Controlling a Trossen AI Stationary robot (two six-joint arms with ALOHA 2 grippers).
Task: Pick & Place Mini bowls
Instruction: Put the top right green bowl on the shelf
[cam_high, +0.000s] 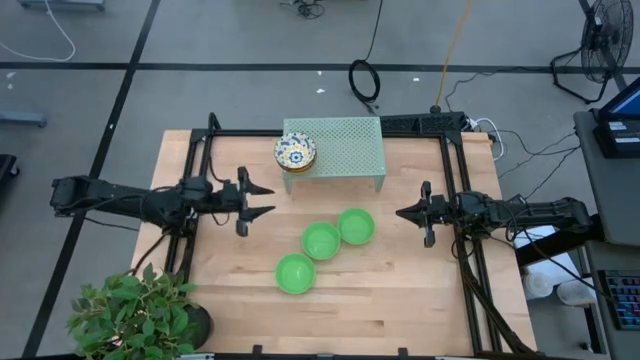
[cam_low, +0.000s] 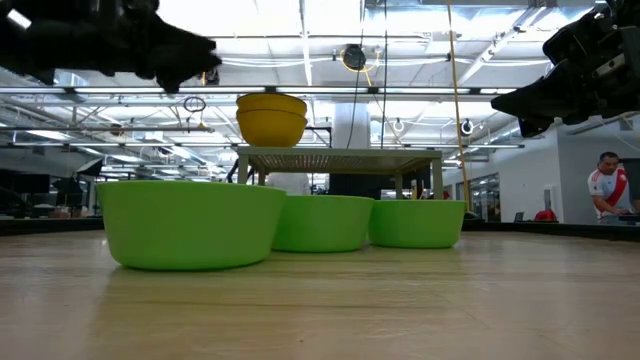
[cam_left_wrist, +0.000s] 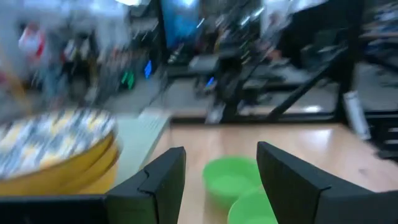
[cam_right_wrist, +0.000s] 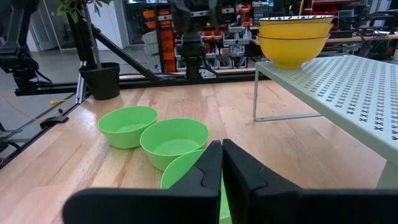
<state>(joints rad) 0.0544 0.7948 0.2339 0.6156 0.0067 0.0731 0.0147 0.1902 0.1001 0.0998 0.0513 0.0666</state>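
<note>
Three plain green mini bowls (cam_high: 356, 226) (cam_high: 321, 240) (cam_high: 295, 273) stand upright in a slanting row at mid-table, rims close together. A stack of floral mini bowls (cam_high: 295, 152), yellow outside (cam_low: 271, 118), rests on the left end of the pale green mesh rack (cam_high: 345, 145). My left gripper (cam_high: 266, 199) hangs open above the table, left of the green bowls, pointing level toward them; its wrist view shows the floral stack (cam_left_wrist: 56, 149) and two green bowls (cam_left_wrist: 230, 177). My right gripper (cam_high: 401, 213) hangs shut, right of the bowls (cam_right_wrist: 174, 140), holding nothing.
A potted plant (cam_high: 140, 310) stands at the near left corner. Black frame rails (cam_high: 195, 170) (cam_high: 462, 250) run along both table sides. The rack stands on thin legs (cam_right_wrist: 255, 93) at the far middle. A person (cam_low: 607, 185) stands in the room beyond the table.
</note>
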